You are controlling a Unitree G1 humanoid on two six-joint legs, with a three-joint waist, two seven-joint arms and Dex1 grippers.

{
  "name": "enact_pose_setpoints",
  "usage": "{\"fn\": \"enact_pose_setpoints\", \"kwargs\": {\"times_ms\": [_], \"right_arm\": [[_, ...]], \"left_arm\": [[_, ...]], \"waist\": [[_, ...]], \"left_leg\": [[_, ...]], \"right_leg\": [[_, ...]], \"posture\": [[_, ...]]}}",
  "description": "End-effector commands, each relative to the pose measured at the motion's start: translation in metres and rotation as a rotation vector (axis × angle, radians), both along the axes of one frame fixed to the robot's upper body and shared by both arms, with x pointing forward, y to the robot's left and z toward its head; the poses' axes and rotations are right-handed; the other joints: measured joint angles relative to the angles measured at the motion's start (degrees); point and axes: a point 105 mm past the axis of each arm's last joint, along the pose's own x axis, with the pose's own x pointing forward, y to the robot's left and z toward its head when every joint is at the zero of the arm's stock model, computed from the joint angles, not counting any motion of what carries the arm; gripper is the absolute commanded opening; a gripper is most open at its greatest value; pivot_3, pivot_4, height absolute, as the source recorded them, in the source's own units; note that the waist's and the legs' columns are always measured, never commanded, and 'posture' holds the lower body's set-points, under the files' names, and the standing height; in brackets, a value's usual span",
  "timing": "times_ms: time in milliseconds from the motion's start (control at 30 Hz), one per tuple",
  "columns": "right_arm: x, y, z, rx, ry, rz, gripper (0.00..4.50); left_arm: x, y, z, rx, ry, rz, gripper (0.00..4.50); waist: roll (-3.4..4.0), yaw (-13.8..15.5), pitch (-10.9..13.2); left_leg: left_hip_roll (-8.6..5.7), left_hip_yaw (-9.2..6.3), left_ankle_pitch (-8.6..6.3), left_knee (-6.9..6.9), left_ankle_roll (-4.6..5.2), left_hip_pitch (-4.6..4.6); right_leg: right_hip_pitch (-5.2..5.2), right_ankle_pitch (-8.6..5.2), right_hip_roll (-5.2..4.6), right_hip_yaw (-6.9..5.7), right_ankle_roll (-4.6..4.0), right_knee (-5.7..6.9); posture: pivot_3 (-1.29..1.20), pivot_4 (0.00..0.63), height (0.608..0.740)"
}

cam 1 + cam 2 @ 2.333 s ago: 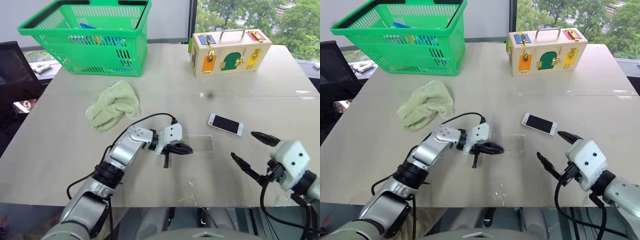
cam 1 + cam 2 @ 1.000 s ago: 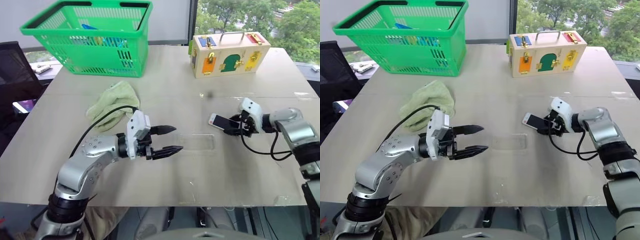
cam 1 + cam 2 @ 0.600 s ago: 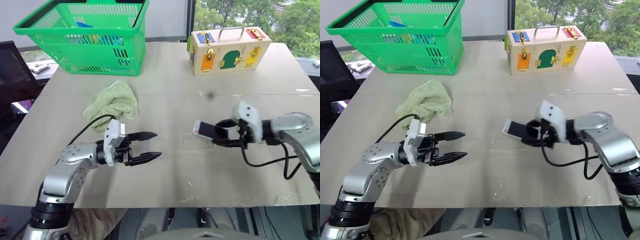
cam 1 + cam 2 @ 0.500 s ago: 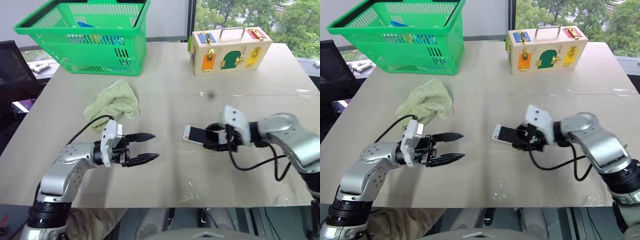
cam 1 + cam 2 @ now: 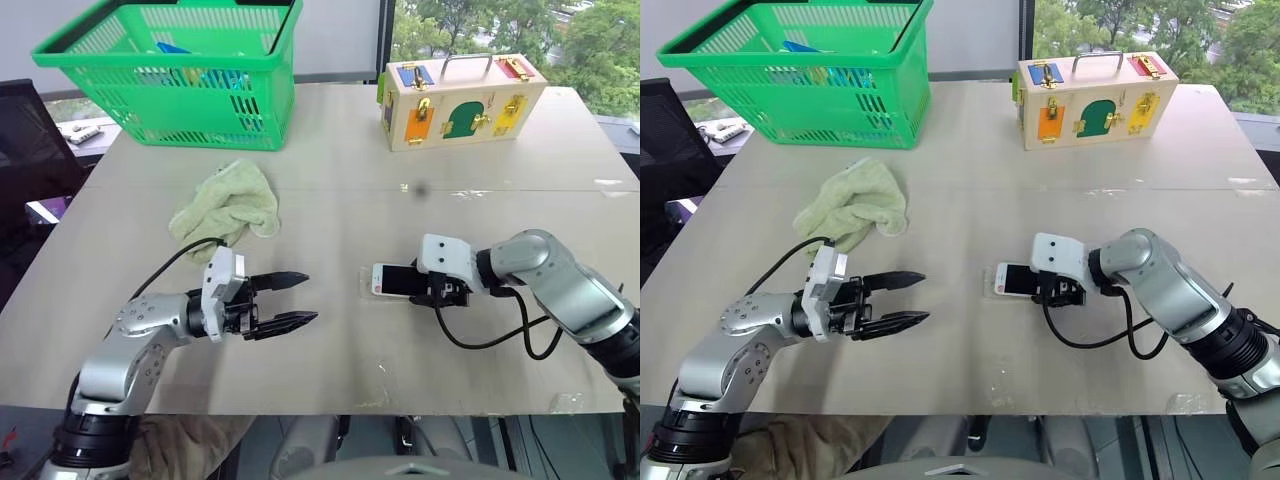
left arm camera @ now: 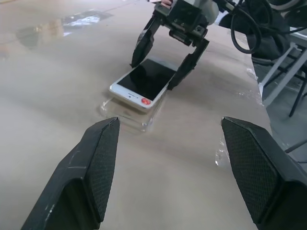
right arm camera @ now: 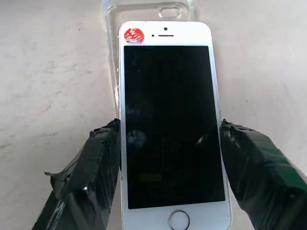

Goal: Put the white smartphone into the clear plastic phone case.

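The white smartphone point(image 7: 168, 120) lies screen up, with a red sticker at one end, over the clear plastic phone case point(image 7: 144, 10). The case's end sticks out past the sticker end of the phone. My right gripper point(image 5: 432, 291) is shut on the phone's two long sides, one finger point(image 7: 91, 167) on each. In the left wrist view the phone point(image 6: 144, 81) sits slightly tilted, its near end on the case point(image 6: 125, 115). My left gripper point(image 5: 310, 298) hovers open and empty to the left of the case, pointing at it.
A pale green cloth point(image 5: 228, 205) lies crumpled behind the left arm. A green basket point(image 5: 170, 60) stands at the far left, and a wooden latch box point(image 5: 460, 100) at the far right. The table's front edge point(image 5: 330, 405) is close below both arms.
My right gripper lifted the phone from where it lay, carried it left and lowered it onto the case. My left gripper drew back to the left and opened.
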Motion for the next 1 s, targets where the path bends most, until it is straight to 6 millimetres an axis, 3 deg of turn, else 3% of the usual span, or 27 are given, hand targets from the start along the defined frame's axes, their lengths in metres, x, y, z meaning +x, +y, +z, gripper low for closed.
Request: {"fn": "enact_pose_setpoints", "kwargs": {"times_ms": [33,467,700,733,800,1000], "right_arm": [[-0.008,0.005,-0.006,-0.041,0.006,0.057,2.75],[-0.019,0.009,-0.017,-0.098,0.076,0.109,2.75],[-0.002,0.015,-0.014,-0.033,0.091,-0.003,2.75],[-0.004,0.016,-0.011,-0.010,0.096,0.001,3.76],[-0.004,0.017,-0.001,0.031,0.065,-0.002,4.45],[-0.019,0.021,0.038,0.238,0.073,0.019,4.45]], "left_arm": [[-0.002,-0.003,0.007,0.000,-0.053,-0.007,3.50],[0.003,-0.003,0.003,0.002,-0.057,-0.007,3.50],[0.004,-0.004,-0.001,0.019,-0.059,-0.017,3.50],[0.004,-0.004,-0.002,0.022,-0.055,-0.018,3.50],[0.003,-0.004,-0.004,0.027,-0.046,-0.019,3.50],[0.007,-0.003,-0.013,0.086,-0.020,-0.010,3.50]], "waist": [[0.00,0.0,0.0],[-0.01,0.0,0.0],[-0.11,-0.5,-0.1],[-0.11,-0.7,-0.1],[-0.07,-0.7,-0.1],[-0.02,-0.7,0.0]], "left_leg": [[0.00,0.00,0.00,0.00,0.00,0.00],[0.00,0.00,0.07,0.00,0.12,0.01],[0.02,0.00,0.06,-0.02,0.10,0.13],[0.03,0.00,0.02,-0.03,0.04,0.22],[0.03,0.00,-0.01,-0.07,-0.01,0.33],[0.03,0.00,-0.01,-0.07,-0.01,0.27]], "right_leg": [[0.00,0.00,0.00,0.00,0.00,0.00],[0.01,0.00,0.00,0.00,0.00,-0.01],[0.10,0.00,0.04,0.01,0.00,0.02],[0.18,0.00,0.05,0.01,-0.01,0.02],[0.27,-0.01,0.04,0.03,-0.01,0.03],[0.24,0.00,0.04,0.03,0.00,0.01]], "posture": [[0.00,0.150,0.740],[0.00,0.150,0.740],[0.00,0.150,0.740],[0.00,0.150,0.740],[0.00,0.150,0.740],[0.00,0.150,0.740]]}}
